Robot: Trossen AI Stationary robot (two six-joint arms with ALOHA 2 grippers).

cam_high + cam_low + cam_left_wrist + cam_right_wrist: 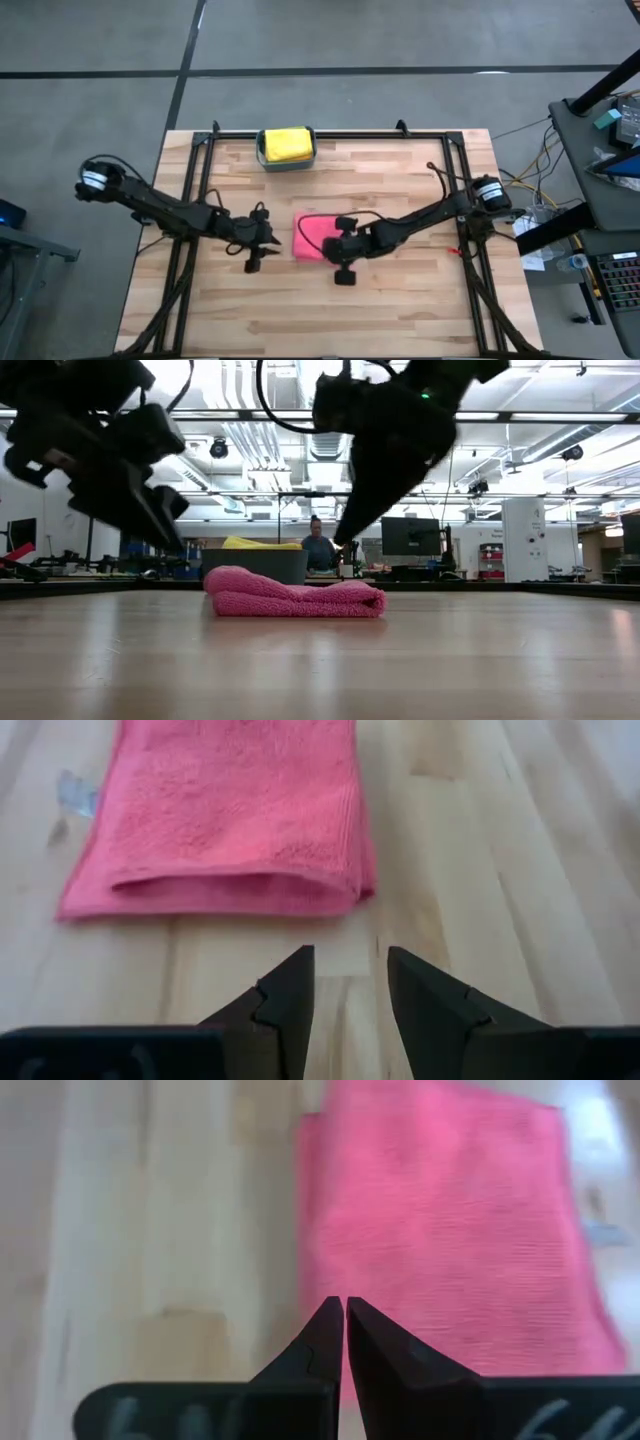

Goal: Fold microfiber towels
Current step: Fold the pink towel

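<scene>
The left gripper (350, 982) hangs just beside the pink towel (312, 238), fingers apart and empty. The right gripper (344, 1330) sits over that towel's opposite edge, fingers pressed together, holding nothing. The pink towel lies folded mid-table; well beyond it, a yellow towel (286, 143) rests in the bin (262, 158).

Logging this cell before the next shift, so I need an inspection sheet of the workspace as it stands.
Surface: wooden table, dark frame rails.
Job's things: pink towel folded, lying flat at mid-table; yellow towel in the bin at the far edge.
Clutter: nothing seen.
Grippers: left gripper open, empty, just short of the pink towel's edge; right gripper shut, holding nothing, over the pink towel.
Cables: run along both arms; loose wires beside the table's right side.
Surroundings: a person and monitors beyond the table.
</scene>
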